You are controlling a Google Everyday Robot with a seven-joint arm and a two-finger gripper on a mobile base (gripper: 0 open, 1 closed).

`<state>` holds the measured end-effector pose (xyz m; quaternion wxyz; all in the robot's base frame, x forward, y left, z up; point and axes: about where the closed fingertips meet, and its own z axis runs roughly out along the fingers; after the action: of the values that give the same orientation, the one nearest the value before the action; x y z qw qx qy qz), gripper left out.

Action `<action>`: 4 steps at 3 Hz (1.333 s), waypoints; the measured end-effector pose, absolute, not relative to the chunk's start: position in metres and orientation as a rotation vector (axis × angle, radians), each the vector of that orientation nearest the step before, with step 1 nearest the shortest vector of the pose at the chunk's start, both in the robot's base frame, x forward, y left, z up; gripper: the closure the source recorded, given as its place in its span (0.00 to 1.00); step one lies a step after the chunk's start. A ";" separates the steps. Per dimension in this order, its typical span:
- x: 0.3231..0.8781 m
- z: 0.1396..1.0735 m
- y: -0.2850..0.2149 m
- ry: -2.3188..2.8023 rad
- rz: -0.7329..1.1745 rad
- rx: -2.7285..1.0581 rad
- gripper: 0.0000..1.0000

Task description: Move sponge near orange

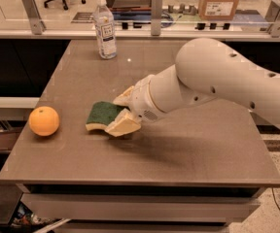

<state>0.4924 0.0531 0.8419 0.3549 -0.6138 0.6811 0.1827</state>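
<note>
Mid-table, the gripper (124, 111) clasps the sponge (101, 114) by one end; the soft foam may slip; a bump could roll the orange (44, 121) off the table (179, 154).

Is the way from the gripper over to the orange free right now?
Likely yes: the gripper sits at the sponge, only bare table lies between it and the orange; the bottle stands well behind.

A clear plastic water bottle (105, 28) with a white cap and label stands upright near the far edge of the brown rectangular tabletop (179, 164), well apart from the gripper (114, 114) low over the table's middle. Beyond the table, a brown cardboard box (220, 1) sits behind grey metal posts (155, 13).
</note>
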 end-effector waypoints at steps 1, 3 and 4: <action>0.491 0.843 0.055 1.756 0.470 -1.591 0.00; 0.497 0.847 0.043 1.778 0.459 -1.565 0.00; 0.511 0.861 0.011 1.807 0.427 -1.531 0.00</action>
<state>0.5113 0.0114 0.8611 0.3594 -0.5938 0.7006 0.1658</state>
